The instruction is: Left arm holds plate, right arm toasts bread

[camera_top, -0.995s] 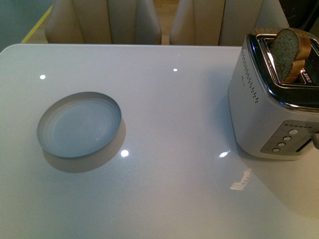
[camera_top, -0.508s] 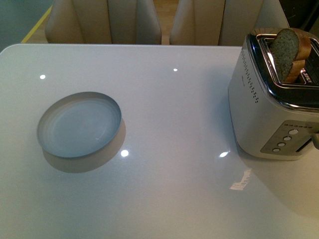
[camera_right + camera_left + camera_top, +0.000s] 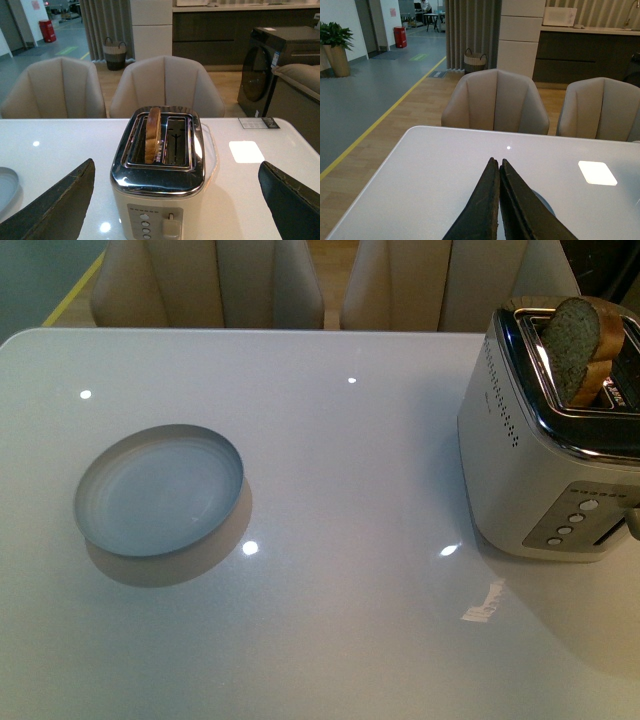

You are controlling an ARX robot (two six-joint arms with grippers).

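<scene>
Seeing nothing on the table move over the last second, I find the bread [image 3: 578,345] upright in the toaster [image 3: 545,470], plate [image 3: 160,490] untouched far left, left tool [image 3: 498,172] closed, right tool [image 3: 175,200] wide open.

Plate [image 3: 159,490] left on table [image 3: 350,620]; bread [image 3: 574,348] in toaster [image 3: 545,470], right

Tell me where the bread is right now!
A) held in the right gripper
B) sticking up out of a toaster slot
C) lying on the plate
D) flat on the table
B: the bread stands upright in one slot of the toaster, while the plate sits bare on the table and the right gripper is open and holds nothing.
</scene>
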